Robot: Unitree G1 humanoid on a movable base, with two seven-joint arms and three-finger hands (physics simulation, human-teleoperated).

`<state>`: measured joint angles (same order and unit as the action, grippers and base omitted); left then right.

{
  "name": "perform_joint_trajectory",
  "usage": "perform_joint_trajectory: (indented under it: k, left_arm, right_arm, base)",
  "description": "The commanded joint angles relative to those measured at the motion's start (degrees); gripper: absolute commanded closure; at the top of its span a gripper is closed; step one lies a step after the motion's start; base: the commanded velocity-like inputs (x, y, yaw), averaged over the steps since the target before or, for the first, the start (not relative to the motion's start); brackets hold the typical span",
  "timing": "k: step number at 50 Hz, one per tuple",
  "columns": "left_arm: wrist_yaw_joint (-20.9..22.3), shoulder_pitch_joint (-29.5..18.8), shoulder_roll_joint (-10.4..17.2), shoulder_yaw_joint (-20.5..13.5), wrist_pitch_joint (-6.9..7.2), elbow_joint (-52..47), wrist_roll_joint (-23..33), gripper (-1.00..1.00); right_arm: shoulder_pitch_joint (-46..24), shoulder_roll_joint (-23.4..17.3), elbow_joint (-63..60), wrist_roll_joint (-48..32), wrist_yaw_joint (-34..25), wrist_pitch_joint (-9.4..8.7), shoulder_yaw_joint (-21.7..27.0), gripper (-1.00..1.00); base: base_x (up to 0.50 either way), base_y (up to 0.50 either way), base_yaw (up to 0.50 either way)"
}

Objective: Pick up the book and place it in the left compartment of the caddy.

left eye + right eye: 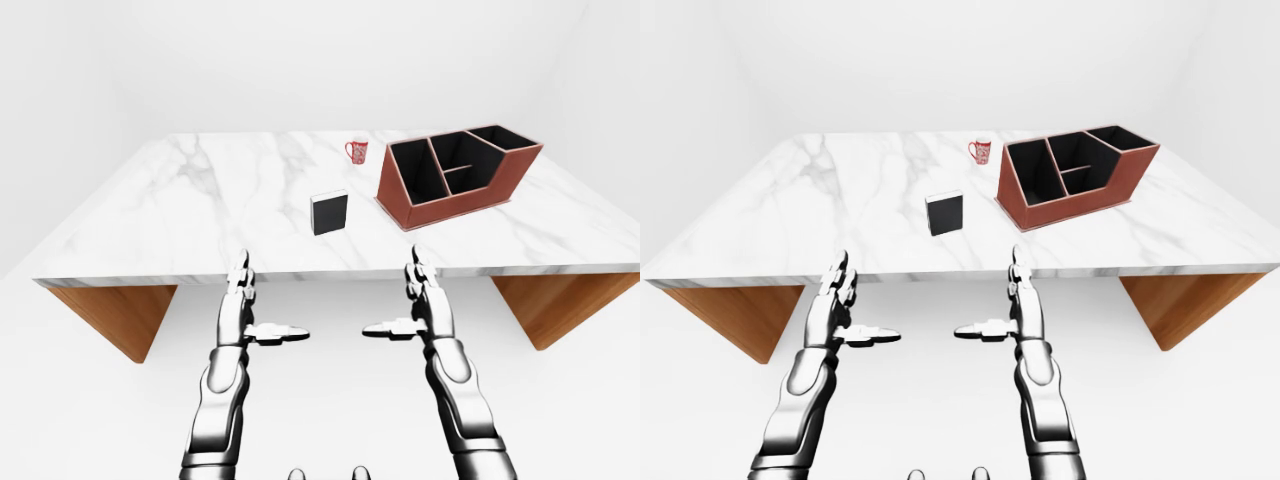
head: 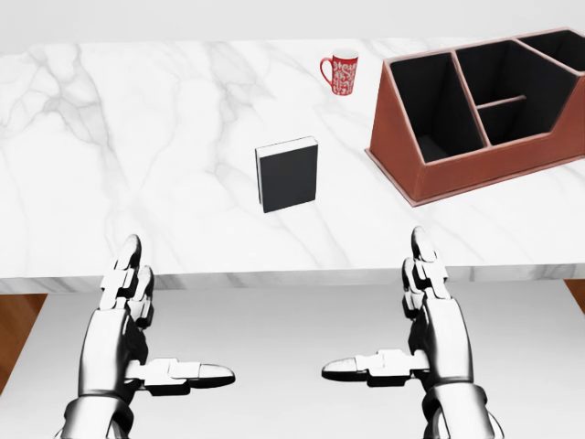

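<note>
1. Hands first: my left hand [image 2: 137,320] and right hand [image 2: 420,315] hover below the table's near edge [image 2: 274,261], fingers spread, thumbs pointing inward, holding nothing.
2. Book [image 2: 287,175], untouched, stands upright mid-table, well apart from both hands.
3. Caddy [image 2: 475,110], upper right, waits with its left compartment [image 2: 439,105] unfilled; its right end is cut off in the head view.
4. Mug [image 2: 341,71] stands beyond; its pattern is unreadable.

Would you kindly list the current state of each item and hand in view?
book: standing upright on the table, untouched
caddy: on the table, compartments empty
mug: upright, handle toward the view's left
left hand: open, below the table edge, holding nothing
right hand: open, below the table edge, holding nothing
</note>
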<state>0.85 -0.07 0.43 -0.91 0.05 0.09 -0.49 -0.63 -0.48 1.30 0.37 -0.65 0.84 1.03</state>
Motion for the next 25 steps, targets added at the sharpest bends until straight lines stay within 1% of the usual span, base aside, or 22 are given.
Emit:
perform_joint_trajectory:
  k: [1,4,7,11,12,14,16,17,18,19,20,23,24,25]
  left_arm:
    - [1.5,-0.2,0.7,-1.5,-0.07,0.3,-1.0,-1.0]
    - [1.4,-0.2,0.7,-1.2,0.45,0.0,-0.7,-1.0]
    - [1.6,-0.3,0.7,-1.2,0.15,0.3,-0.7,-1.0]
    - [1.6,-0.2,0.7,-1.2,0.21,0.0,-0.6,-1.0]
    - [1.5,-0.3,0.7,-0.9,0.46,0.2,-0.1,-1.0]
    - [1.6,-0.3,0.7,-0.8,0.35,0.3,0.1,-1.0]
    - [1.7,-0.1,0.6,-0.8,0.39,-0.1,0.1,-1.0]
    - [1.6,0.0,0.6,-0.8,0.57,-0.4,0.1,-1.0]
    - [1.6,0.0,0.6,-0.8,0.58,-0.5,0.1,-1.0]
    - [1.8,-0.2,0.7,-1.0,0.03,0.3,0.0,-1.0]
    - [1.8,-0.2,0.7,-1.0,-0.11,0.4,-0.1,-1.0]
    - [1.9,-0.3,0.7,-0.9,-0.39,0.7,0.1,-1.0]
    - [1.8,-0.2,0.7,-0.9,-0.13,0.5,0.2,-1.0]
    - [1.8,-0.3,0.7,-1.0,-0.48,0.9,0.2,-1.0]
  right_arm:
    - [-1.4,-0.8,3.0,0.4,-0.6,2.14,1.6,-1.0]
    - [-1.2,-0.8,2.7,0.5,-0.7,1.93,1.5,-1.0]
    - [-1.4,-0.8,3.0,0.5,-0.6,2.18,1.5,-1.0]
    - [-1.6,-0.8,3.1,0.7,-0.2,2.2,1.7,-1.0]
    - [-1.2,-0.8,2.0,1.0,-0.2,1.68,1.7,-1.0]
    - [-1.2,-0.8,1.5,1.2,-0.1,1.45,1.9,-1.0]
    - [-1.2,-0.8,0.8,1.5,0.0,1.11,2.0,-1.0]
    - [-1.2,-0.9,-0.2,2.0,0.2,0.62,2.4,-1.0]
    - [-1.2,-0.9,-0.3,2.1,0.2,0.59,2.4,-1.0]
    - [-1.2,-0.9,-0.4,2.2,0.2,0.48,2.5,-1.0]
    - [-1.4,-1.0,-0.8,2.2,0.7,0.42,2.9,-1.0]
    - [-1.4,-1.1,-4.2,4.8,1.7,-3.12,4.2,-1.0]
    - [-1.4,-1.4,-5.6,4.2,2.3,-3.38,4.3,-1.0]
    - [-1.3,-1.5,-6.5,4.1,2.7,-3.77,4.5,-1.0]
  base:
    - [0.0,0.0,0.0]
    - [0.0,0.0,0.0]
    - [0.0,0.0,0.0]
    - [0.0,0.0,0.0]
    - [0.0,0.0,0.0]
    - [0.0,0.0,0.0]
    - [0.0,0.0,0.0]
    - [0.0,0.0,0.0]
    - [0.0,0.0,0.0]
    - [0.0,0.0,0.0]
    - [0.0,0.0,0.0]
    - [0.0,0.0,0.0]
    - [0.0,0.0,0.0]
    - [0.0,0.0,0.0]
